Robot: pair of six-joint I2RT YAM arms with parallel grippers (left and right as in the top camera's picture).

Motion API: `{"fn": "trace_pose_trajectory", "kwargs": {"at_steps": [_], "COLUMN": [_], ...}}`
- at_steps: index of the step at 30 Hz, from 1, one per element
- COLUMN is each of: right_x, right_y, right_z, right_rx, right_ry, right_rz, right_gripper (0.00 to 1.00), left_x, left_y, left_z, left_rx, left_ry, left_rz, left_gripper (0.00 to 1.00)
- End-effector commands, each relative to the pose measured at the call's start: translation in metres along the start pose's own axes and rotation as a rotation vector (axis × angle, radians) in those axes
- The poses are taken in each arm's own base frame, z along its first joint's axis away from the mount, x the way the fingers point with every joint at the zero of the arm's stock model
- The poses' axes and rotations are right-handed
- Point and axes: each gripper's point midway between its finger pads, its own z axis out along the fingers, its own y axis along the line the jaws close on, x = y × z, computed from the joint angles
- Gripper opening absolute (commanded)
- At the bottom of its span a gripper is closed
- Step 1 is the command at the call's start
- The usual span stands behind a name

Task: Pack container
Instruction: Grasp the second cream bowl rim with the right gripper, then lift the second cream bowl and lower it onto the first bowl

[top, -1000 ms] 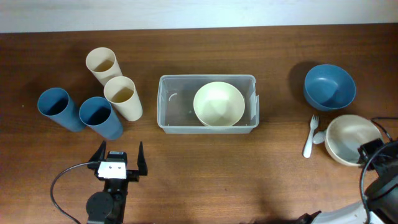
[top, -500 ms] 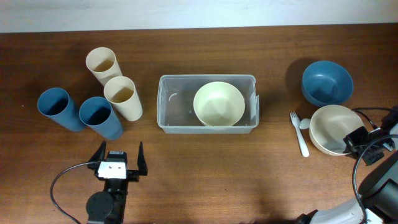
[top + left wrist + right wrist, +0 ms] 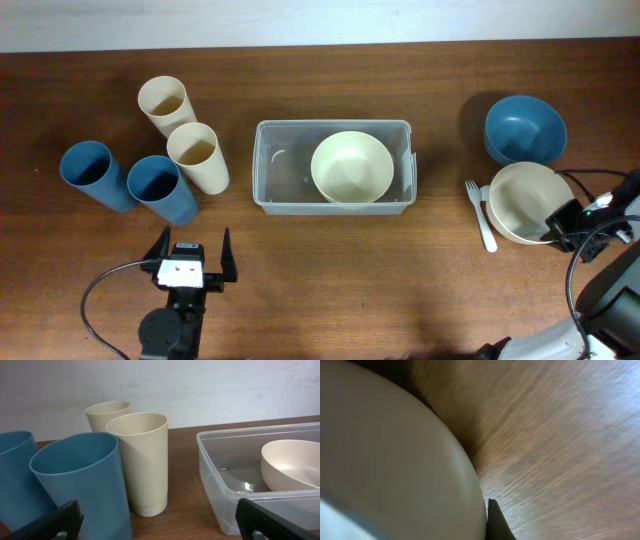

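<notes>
The clear plastic container [image 3: 262,170] sits mid-table with a cream bowl [image 3: 351,167] inside it. It also shows at the right of the left wrist view [image 3: 220,480], with that bowl [image 3: 292,465] in it. My right gripper [image 3: 560,224] is shut on the rim of a second cream bowl [image 3: 520,200] at the far right, beside the blue bowl [image 3: 525,129]. In the right wrist view this bowl [image 3: 390,455] fills the left side, with one dark finger [image 3: 492,517] against its wall. My left gripper [image 3: 190,262] is open and empty, near the front edge, below the cups.
Two cream cups [image 3: 163,103] [image 3: 197,155] and two blue cups [image 3: 92,172] [image 3: 158,186] stand left of the container. A white fork [image 3: 480,212] lies just left of the held bowl. The left wrist view shows the cups close ahead [image 3: 142,460].
My right gripper has drawn the cream bowl left and toward the blue bowl. The fork beside it has shifted left. The left arm has not moved.
</notes>
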Motion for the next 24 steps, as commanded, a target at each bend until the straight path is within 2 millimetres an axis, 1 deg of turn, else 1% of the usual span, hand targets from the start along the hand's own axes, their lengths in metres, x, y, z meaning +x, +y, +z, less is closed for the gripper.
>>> {"fn": "trace_pose_trajectory", "kwargs": {"at_steps": [1,5,9,12,18,21,24], "right_x": [0.011,0.016,0.027,0.036,0.048,0.056,0.065], "right_y": [0.018,0.031,0.055,0.071,0.100,0.121,0.143], "right_z": [0.004,0.002,-0.006,-0.015,-0.042,-0.063,-0.080], "right_rx": [-0.105,-0.184,-0.338,-0.447,-0.609,-0.682,-0.690], "right_ry": [0.050,0.072,0.104,0.117,0.087,0.043,0.005], "right_rz": [-0.063,-0.108,-0.193,-0.256,-0.370,-0.462,-0.566], "right_gripper": [0.04,0.04,0.04,0.04,0.04,0.04,0.04], "left_x": [0.000,0.000,0.000,0.000,0.000,0.000,0.000], "left_y": [0.002,0.002,0.002,0.002,0.002,0.002,0.002], "left_z": [0.000,0.000,0.000,0.000,0.000,0.000,0.000], "left_rx": [-0.009,-0.009,-0.009,-0.009,-0.009,-0.009,-0.009], "left_ry": [-0.003,-0.003,-0.003,-0.003,-0.003,-0.003,-0.003], "left_rz": [0.012,0.012,0.012,0.012,0.012,0.012,0.012], "left_gripper": [0.99,0.99,1.00,0.99,1.00,1.00,0.99]}}
